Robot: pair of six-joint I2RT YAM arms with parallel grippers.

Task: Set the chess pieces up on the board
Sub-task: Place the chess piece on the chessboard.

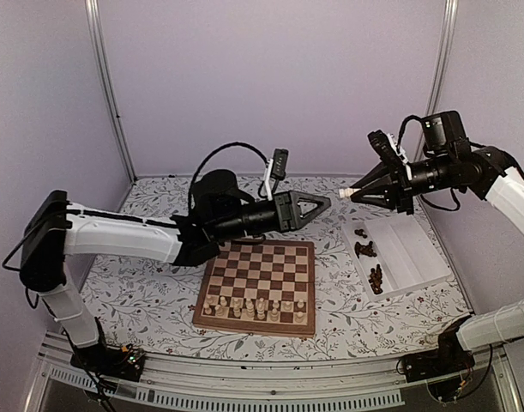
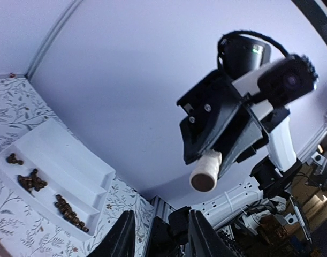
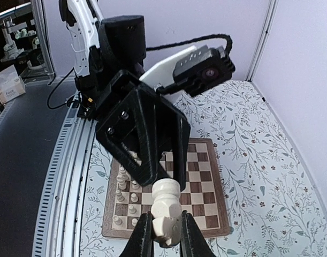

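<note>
Cream chess piece (image 3: 166,211) is clamped in the right gripper (image 3: 164,235), high over the board (image 3: 206,182). The left gripper (image 2: 160,235), just ahead, stands apart. Gripped crooked, it might topple when set down.

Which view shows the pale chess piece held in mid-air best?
Right wrist: the pale chess piece fills the foreground, held by the right gripper. Left wrist shows just its round end; top external, a tiny speck.

pretty bright, soft even light from above, lilac walls (image 1: 270,77) washed flat, barely any shadows, top view a bit grainy, left wrist view fisheye-bent at the edges, left arm's camera (image 2: 289,80) smeared, pale chess piece (image 3: 166,206) crisp up close
</note>
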